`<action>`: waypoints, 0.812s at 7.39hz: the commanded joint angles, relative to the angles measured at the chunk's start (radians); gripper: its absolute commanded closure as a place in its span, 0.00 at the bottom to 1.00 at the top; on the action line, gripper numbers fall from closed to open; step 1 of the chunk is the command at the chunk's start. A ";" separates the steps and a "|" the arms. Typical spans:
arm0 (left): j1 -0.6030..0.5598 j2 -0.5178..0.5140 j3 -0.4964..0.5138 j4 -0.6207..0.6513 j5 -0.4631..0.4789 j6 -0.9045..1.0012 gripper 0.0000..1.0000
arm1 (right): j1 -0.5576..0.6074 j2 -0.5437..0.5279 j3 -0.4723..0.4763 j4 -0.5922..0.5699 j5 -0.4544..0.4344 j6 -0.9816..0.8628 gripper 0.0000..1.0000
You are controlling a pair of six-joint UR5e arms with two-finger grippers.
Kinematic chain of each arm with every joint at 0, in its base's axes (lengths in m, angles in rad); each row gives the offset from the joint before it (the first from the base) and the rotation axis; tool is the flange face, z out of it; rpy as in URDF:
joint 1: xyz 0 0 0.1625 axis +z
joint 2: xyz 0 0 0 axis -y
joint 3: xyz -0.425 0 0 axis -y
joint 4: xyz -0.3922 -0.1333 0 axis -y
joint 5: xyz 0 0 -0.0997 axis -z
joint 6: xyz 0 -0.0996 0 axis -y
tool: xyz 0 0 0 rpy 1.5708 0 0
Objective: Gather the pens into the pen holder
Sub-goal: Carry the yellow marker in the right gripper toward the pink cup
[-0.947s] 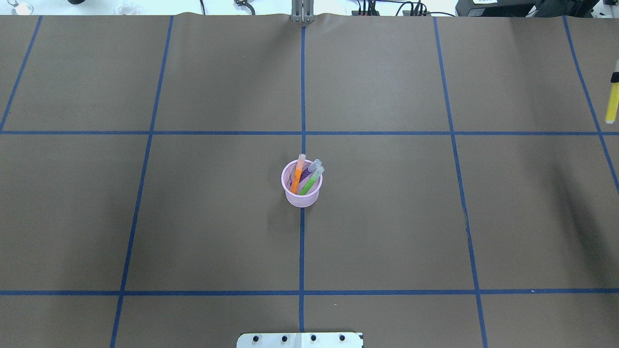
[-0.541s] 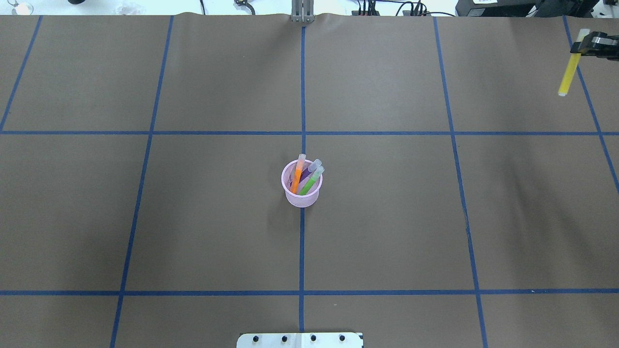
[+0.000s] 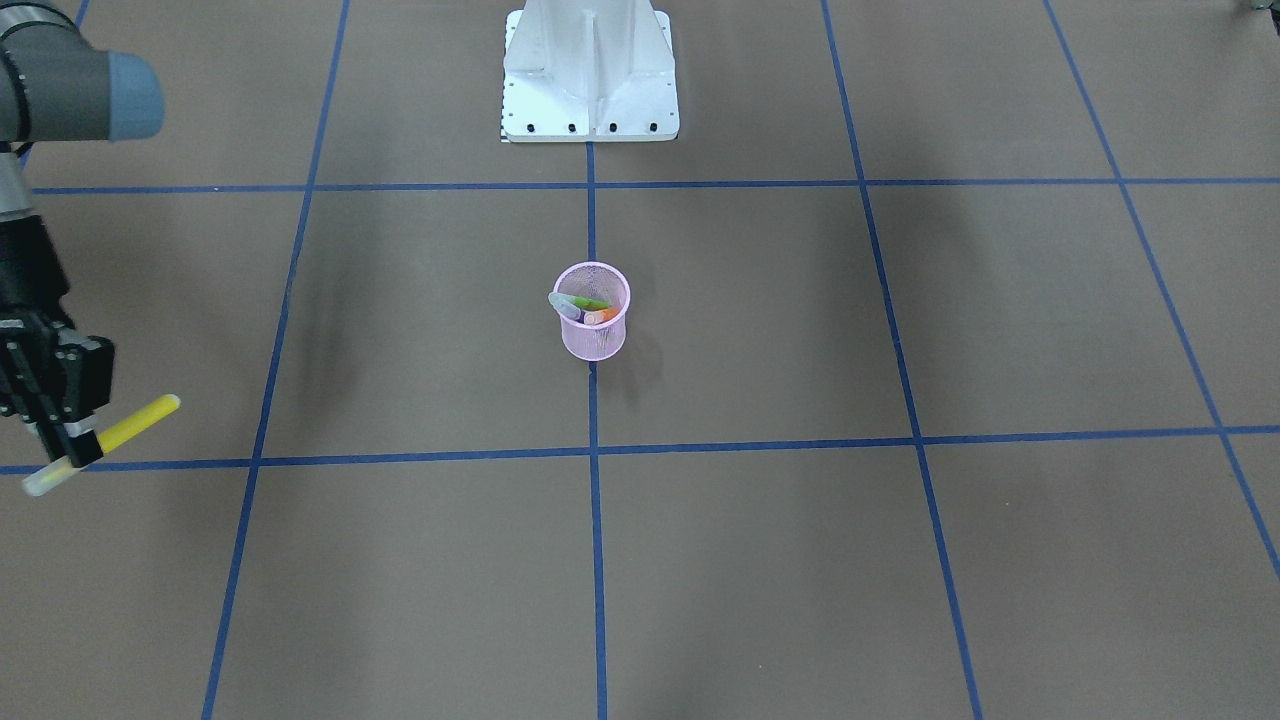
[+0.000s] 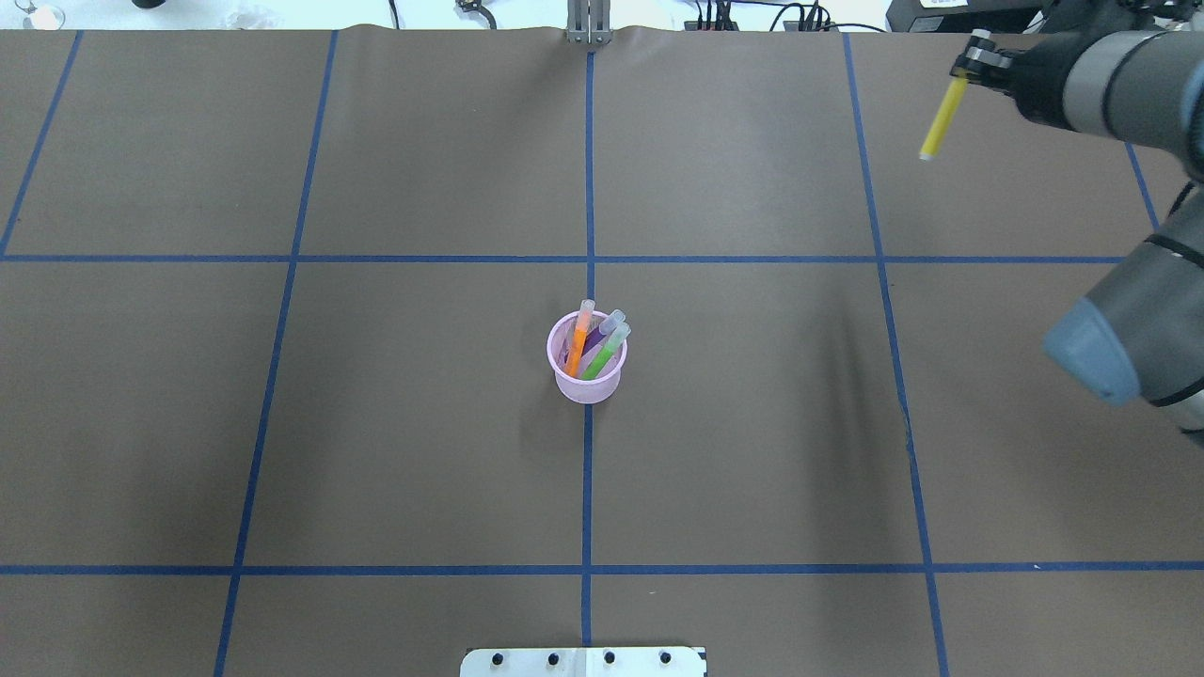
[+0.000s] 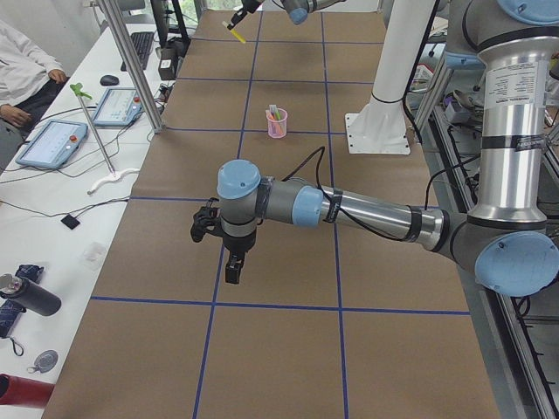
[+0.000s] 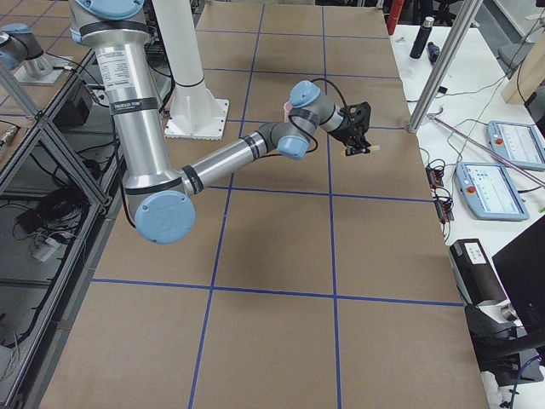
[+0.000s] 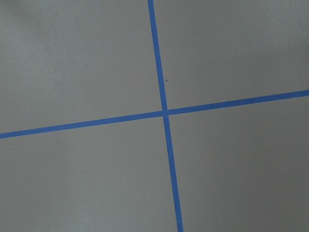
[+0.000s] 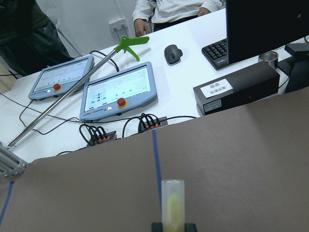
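Note:
The pink mesh pen holder point(image 4: 588, 387) stands upright at the table's centre point(image 3: 592, 340). In it lean an orange pen point(image 4: 579, 340), a purple pen point(image 4: 598, 337) and a green pen point(image 4: 607, 354). My right gripper point(image 4: 974, 66) is shut on a yellow pen point(image 4: 941, 118), held in the air over the far right of the table point(image 3: 135, 422), well away from the holder. The right wrist view shows that pen's pale end point(image 8: 173, 203). My left gripper point(image 5: 233, 271) appears only in the exterior left view, low over a tape crossing; I cannot tell whether it is open or shut.
Blue tape lines divide the brown table cover into squares. The robot's white base point(image 3: 590, 70) stands at the near edge behind the holder. Beyond the far edge is a desk with tablets point(image 8: 118, 92), a keyboard and cables, with a person point(image 5: 26, 70) seated there.
My right gripper has carried the yellow pen in from the right edge, leftward along the table's far side. The holder and its three pens have not moved.

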 commanded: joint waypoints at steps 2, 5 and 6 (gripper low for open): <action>0.001 -0.002 0.004 0.000 -0.004 0.001 0.00 | -0.302 0.173 0.036 -0.188 -0.409 0.121 1.00; 0.003 -0.002 0.008 -0.002 -0.004 0.001 0.00 | -0.502 0.286 -0.035 -0.197 -0.703 0.123 1.00; 0.004 -0.002 0.015 -0.002 -0.004 0.003 0.00 | -0.537 0.303 -0.060 -0.196 -0.758 0.114 1.00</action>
